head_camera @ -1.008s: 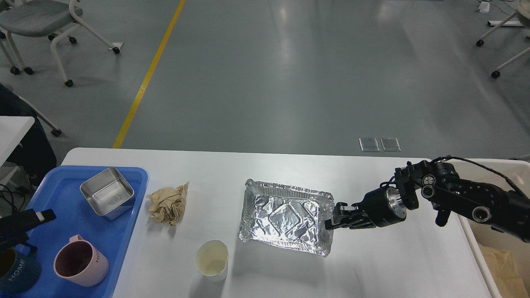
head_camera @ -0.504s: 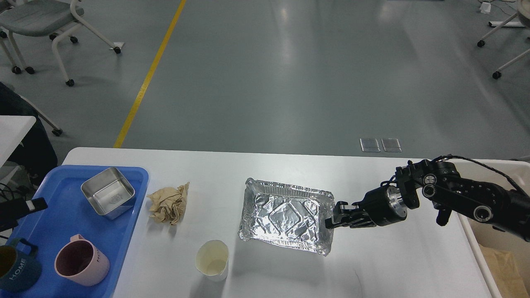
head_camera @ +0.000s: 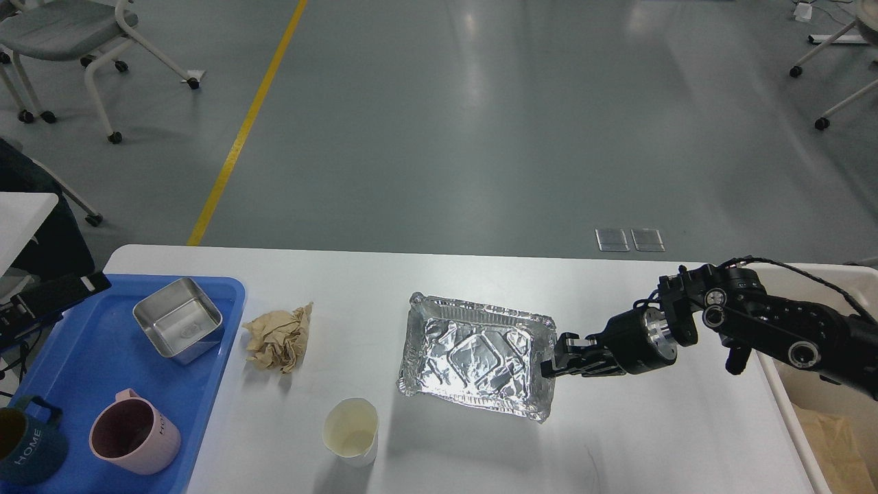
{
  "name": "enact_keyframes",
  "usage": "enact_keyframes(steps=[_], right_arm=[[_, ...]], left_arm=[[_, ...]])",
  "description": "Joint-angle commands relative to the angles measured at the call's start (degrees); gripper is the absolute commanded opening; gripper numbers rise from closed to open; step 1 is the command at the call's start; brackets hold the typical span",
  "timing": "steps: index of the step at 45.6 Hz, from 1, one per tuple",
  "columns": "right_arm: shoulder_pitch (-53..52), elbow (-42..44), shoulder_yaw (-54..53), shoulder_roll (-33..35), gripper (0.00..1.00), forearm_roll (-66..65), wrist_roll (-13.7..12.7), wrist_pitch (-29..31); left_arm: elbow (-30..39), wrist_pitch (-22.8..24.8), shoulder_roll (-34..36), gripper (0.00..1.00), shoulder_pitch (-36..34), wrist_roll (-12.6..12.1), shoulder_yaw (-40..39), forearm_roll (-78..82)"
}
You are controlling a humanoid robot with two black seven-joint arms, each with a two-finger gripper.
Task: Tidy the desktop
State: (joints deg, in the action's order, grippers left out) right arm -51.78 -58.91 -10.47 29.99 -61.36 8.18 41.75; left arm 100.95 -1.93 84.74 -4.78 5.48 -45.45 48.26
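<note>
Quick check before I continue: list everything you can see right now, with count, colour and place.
desktop: 1, white, fills the foreground
foil tray: 1, silver, desktop centre, right rim in the right gripper
crumpled paper: 1, tan, left of the foil tray
paper cup: 1, cream, near edge
blue tray: 1, blue, left end
steel container: 1, silver, on the blue tray
mugs: 2, pink and dark teal, on the blue tray
bin: 1, beige, right of the desktop
chairs: several, grey, on the floor behind
right gripper: 1, black, shut on the foil tray
left gripper: 1, black, far left, state unclear
</note>
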Motion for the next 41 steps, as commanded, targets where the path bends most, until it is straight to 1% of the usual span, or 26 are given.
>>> enact_keyframes(steps=[1, 8, 13, 17, 22, 24, 29, 33, 35, 41], right_arm=[[0.0, -0.1, 0.0, 0.4, 0.00, 0.0, 0.0, 0.0], [0.0, -0.2, -0.1, 0.3, 0.00, 0.0, 0.0, -0.1], [0.0, -0.4, -0.2, 0.4, 0.00, 0.0, 0.0, -0.3], [0.0, -0.4, -0.2, 0.5, 0.00, 0.0, 0.0, -0.3], [0.1, -0.4, -0.2, 0.3, 0.00, 0.0, 0.0, -0.4], [0.1, -0.4, -0.3, 0.3, 0.00, 0.0, 0.0, -0.4], [0.1, -0.7, -0.3, 0.4, 0.00, 0.0, 0.0, -0.9], [0.4, -1.2, -0.3, 0.5, 0.00, 0.0, 0.0, -1.0], [0.4, -1.2, -0.3, 0.5, 0.00, -0.1, 0.0, -1.1], [0.5, -1.2, -0.3, 0.4, 0.00, -0.1, 0.0, -1.2]], left_arm=[[0.0, 0.5, -0.6, 0.97, -0.9, 0.1, 0.1, 0.0], [-0.1, 5.4, -0.9, 0.97, -1.4, 0.0, 0.2, 0.0], [-0.3, 9.0, -3.9, 0.97, -2.8, -0.6, 0.5, 0.8], [-1.1, 10.5, -5.5, 0.97, -3.6, -0.6, 0.5, 1.2], [-1.6, 10.5, -9.3, 0.97, -5.8, -0.9, 0.7, 7.1], [-2.0, 10.5, -11.5, 0.97, -6.0, -1.7, 0.9, 9.4], [-2.9, 10.5, -16.8, 0.97, -6.1, -4.6, 1.6, 11.4], [-3.0, 10.6, -18.6, 0.97, -6.6, -4.7, 4.7, 11.4], [-3.1, 10.6, -19.1, 0.97, -7.3, -4.3, 6.5, 11.6], [-5.3, 10.6, -22.5, 0.97, -10.9, -4.2, 13.3, 11.6]])
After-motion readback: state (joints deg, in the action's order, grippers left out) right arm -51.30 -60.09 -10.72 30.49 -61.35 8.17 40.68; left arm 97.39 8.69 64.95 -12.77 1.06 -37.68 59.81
